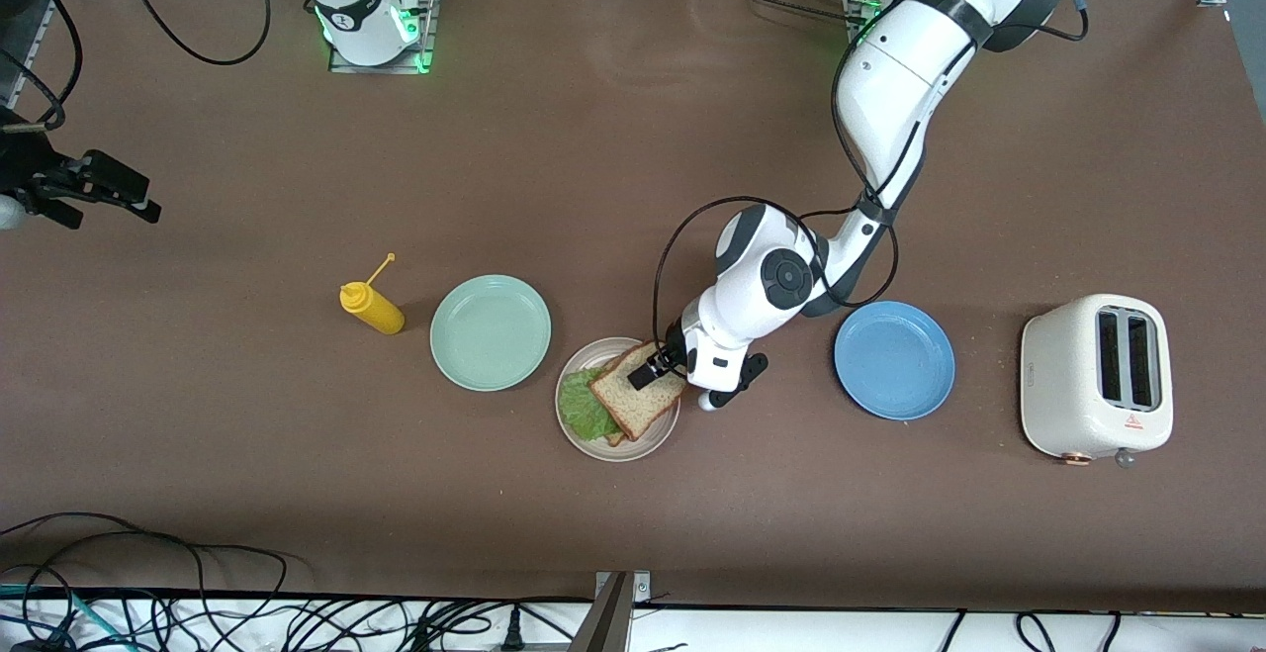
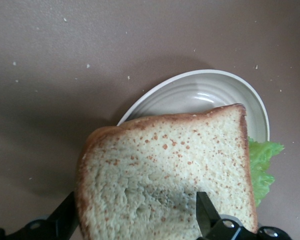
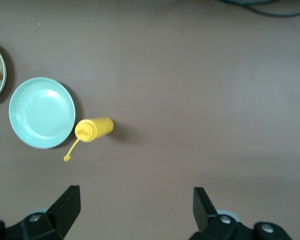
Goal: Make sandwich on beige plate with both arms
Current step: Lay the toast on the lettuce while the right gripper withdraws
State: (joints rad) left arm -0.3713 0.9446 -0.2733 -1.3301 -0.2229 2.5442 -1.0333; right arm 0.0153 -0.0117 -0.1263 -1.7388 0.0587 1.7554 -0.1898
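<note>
Yellow squeeze bottle (image 1: 372,307) on its side beside mint-green plate (image 1: 491,332); blue plate (image 1: 894,360) near white toaster (image 1: 1096,378).

The top bread slice (image 1: 638,390) covers part of the lettuce leaf (image 1: 584,405), which spreads well out at one edge, and almost wholly hides the lower slice. In the left wrist view the bread runs off the frame's edge and conceals much of the beige plate (image 2: 200,90). The left gripper (image 1: 655,367) is partly hidden under its own wrist. The right arm's gripper (image 1: 94,187) sits at the frame edge, its arm cut off. In the right wrist view only a sliver of the beige plate shows.
</note>
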